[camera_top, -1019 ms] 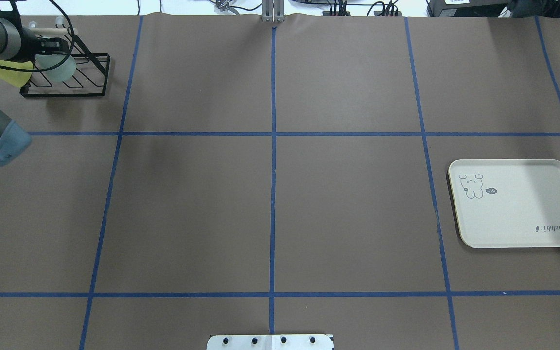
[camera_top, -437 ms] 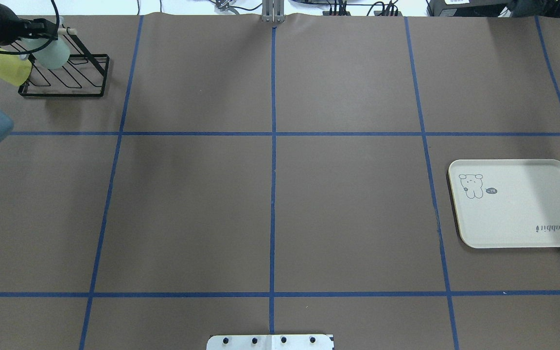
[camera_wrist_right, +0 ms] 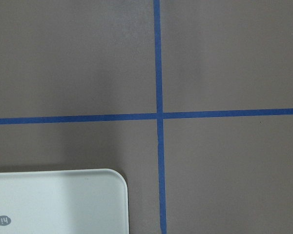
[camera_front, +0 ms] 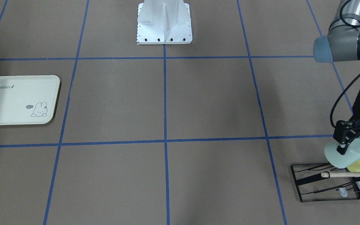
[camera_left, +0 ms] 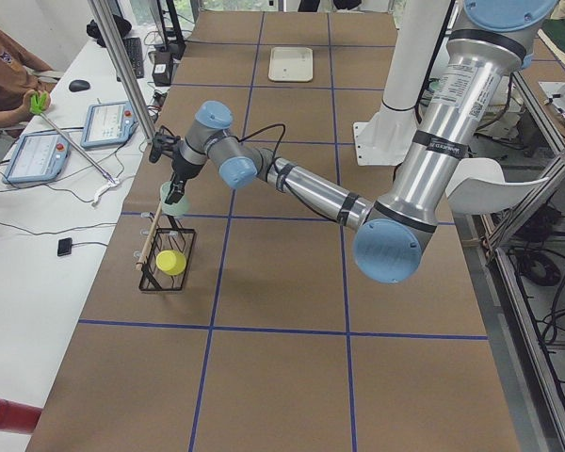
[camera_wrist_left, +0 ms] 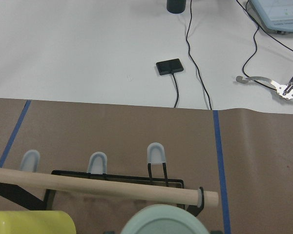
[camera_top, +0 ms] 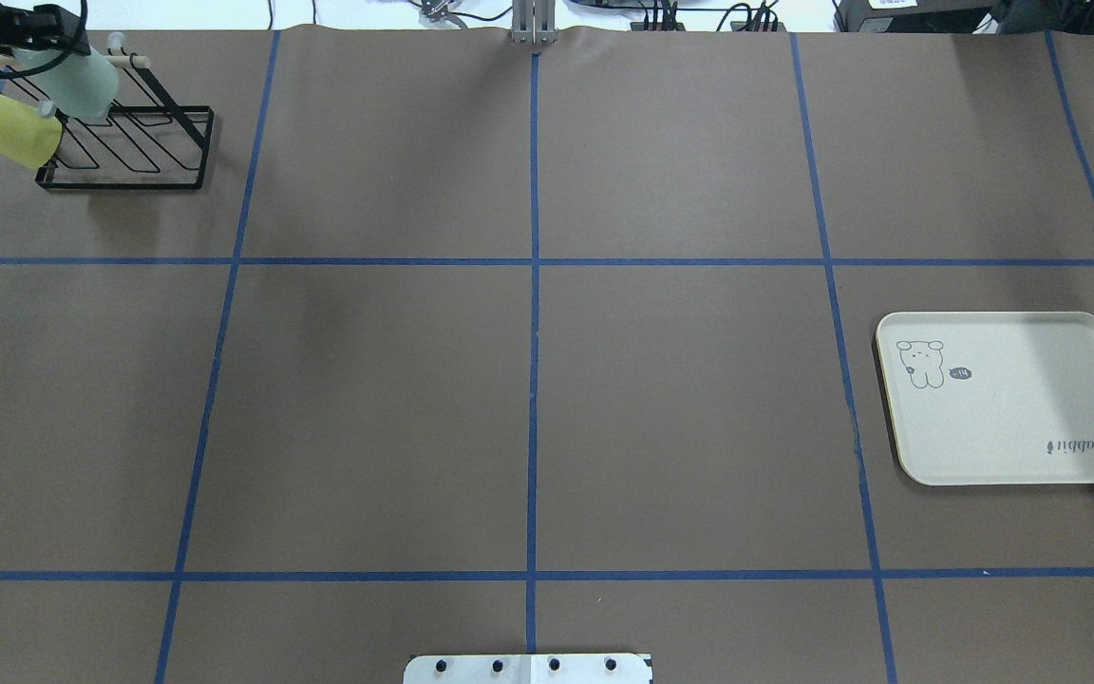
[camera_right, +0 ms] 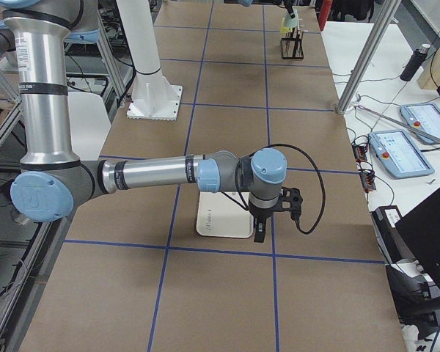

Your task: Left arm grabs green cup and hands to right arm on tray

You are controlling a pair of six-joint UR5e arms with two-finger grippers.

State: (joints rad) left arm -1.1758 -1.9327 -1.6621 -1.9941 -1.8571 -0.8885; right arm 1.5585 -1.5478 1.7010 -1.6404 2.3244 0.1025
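Observation:
My left gripper is shut on the pale green cup and holds it tilted just above the black wire rack at the table's far left corner. The green cup also shows in the overhead view and at the bottom of the left wrist view. The cream tray lies bare on the right side of the table. My right gripper hovers by the tray's edge. It shows only in the exterior right view, so I cannot tell whether it is open or shut.
A yellow-green cup lies on the rack beside the green cup, under a wooden dowel. The robot's white base stands at the middle of the table's near edge. Beyond the far edge is a white bench with cables and tablets.
My left gripper has moved up and toward the table's far left corner, carrying the green cup off the rack. The yellow-green cup and the tray have stayed put.

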